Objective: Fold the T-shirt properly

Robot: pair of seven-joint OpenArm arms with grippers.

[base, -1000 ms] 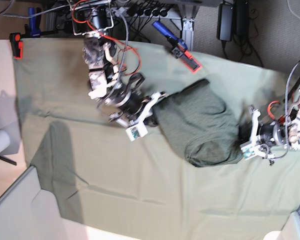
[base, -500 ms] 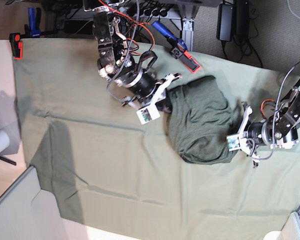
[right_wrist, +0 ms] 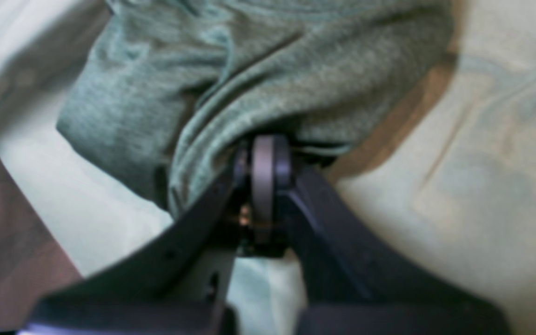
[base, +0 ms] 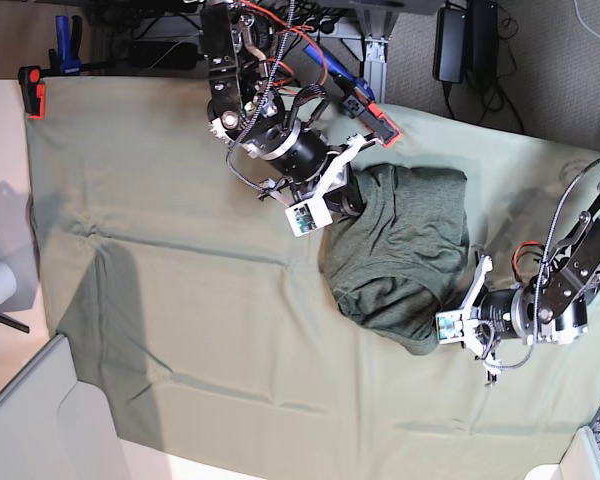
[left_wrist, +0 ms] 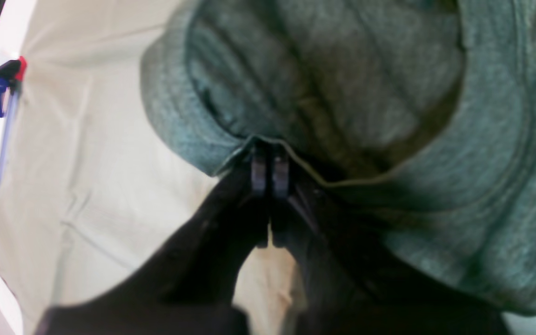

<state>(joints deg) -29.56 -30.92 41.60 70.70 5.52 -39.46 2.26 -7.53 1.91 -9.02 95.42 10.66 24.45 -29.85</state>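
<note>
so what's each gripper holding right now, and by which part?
Both pinch the dark olive-green knit T-shirt: left gripper shut on a hemmed edge, right gripper shut on a bunched fold at the opposite side.

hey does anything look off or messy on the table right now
Yes. The T-shirt is a rumpled, bunched heap, not flat, pinched at opposite edges by the right gripper and left gripper. The table cloth is creased.

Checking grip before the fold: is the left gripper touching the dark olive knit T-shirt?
Touching. The left wrist view shows the left gripper shut on the T-shirt hem.
</note>
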